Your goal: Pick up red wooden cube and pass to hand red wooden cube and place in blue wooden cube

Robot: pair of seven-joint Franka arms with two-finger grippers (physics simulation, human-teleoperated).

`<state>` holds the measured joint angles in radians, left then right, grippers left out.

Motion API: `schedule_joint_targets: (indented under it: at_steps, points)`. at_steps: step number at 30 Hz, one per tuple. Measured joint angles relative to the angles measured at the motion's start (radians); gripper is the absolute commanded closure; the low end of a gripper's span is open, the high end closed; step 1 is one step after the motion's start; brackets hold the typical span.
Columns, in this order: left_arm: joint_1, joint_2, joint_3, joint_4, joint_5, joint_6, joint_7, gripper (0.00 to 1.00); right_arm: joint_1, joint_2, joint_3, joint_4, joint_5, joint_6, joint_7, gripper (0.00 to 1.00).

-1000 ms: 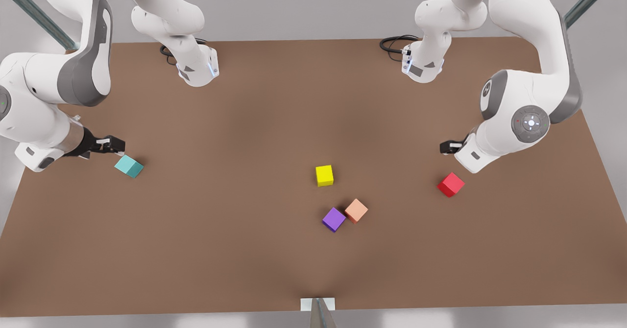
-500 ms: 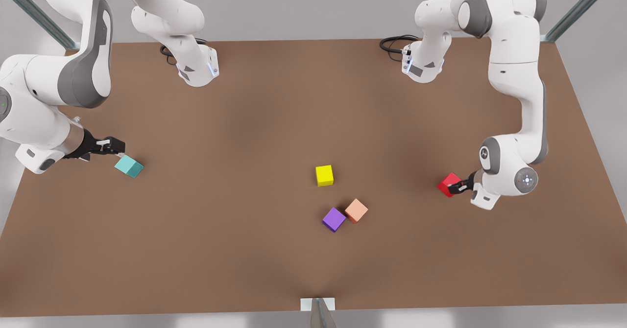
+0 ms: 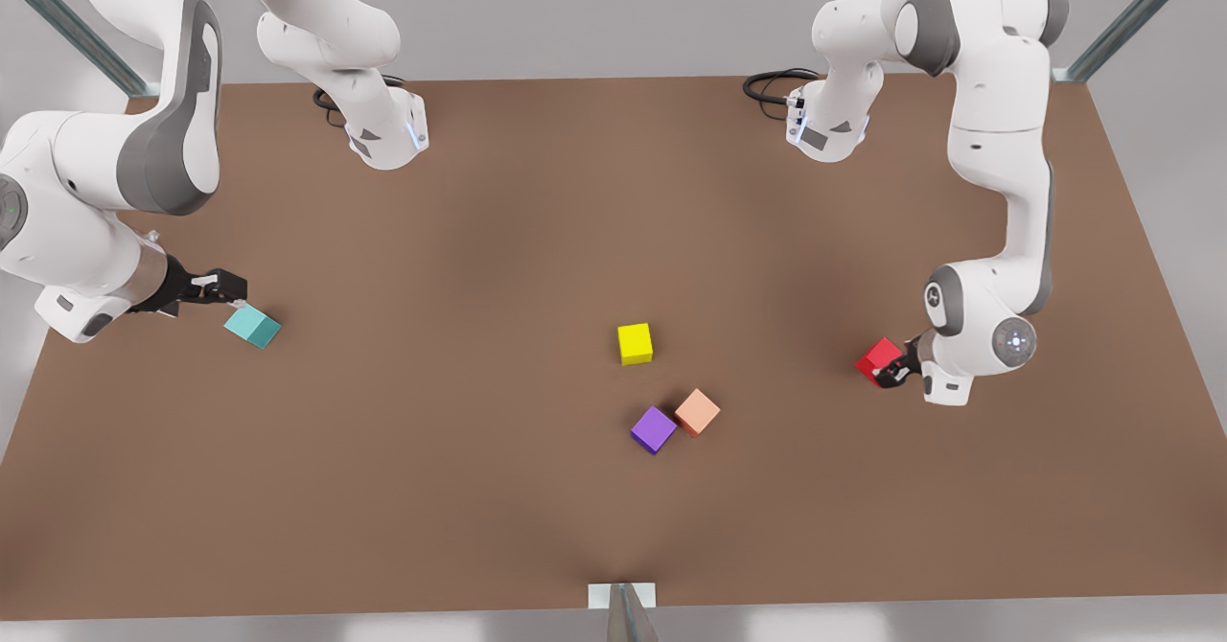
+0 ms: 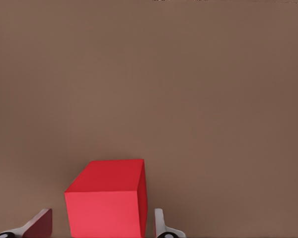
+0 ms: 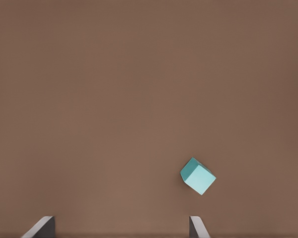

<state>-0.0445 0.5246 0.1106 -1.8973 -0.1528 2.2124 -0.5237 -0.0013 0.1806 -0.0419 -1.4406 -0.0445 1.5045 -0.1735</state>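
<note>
Red wooden cube (image 3: 879, 358) sits flat on the table at the front view's right; teal blue wooden cube (image 3: 253, 325) rests far left, well apart.

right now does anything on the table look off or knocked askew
Nothing stands out. The red wooden cube sits flat between the left gripper's open fingers, the blue wooden cube lies beside the open right gripper, and three other cubes rest flat mid-table.

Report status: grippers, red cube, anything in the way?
Left gripper open, straddling red cube, still on table. Right gripper open, waiting by blue cube. Yellow cube sits between.
</note>
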Motion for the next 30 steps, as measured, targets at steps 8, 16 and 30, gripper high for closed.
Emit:
schedule_joint_targets:
  at_steps: [8, 16, 30]
  points:
    - [0.001, 0.070, -0.002, -0.004, -0.008, 0.076, -0.077, 0.00, 0.000, 0.001, 0.000, -0.007, -0.001, 0.001, -0.004, 0.00]
    - [-0.016, 0.074, -0.030, 0.032, 0.006, 0.097, -0.136, 0.47, 0.000, 0.000, 0.000, -0.012, -0.001, 0.002, -0.007, 0.00]
    - [-0.118, 0.570, -0.893, 0.830, -0.282, -0.062, -0.092, 0.46, 0.005, 0.617, 0.160, 0.261, 0.696, 0.013, -0.390, 0.00]
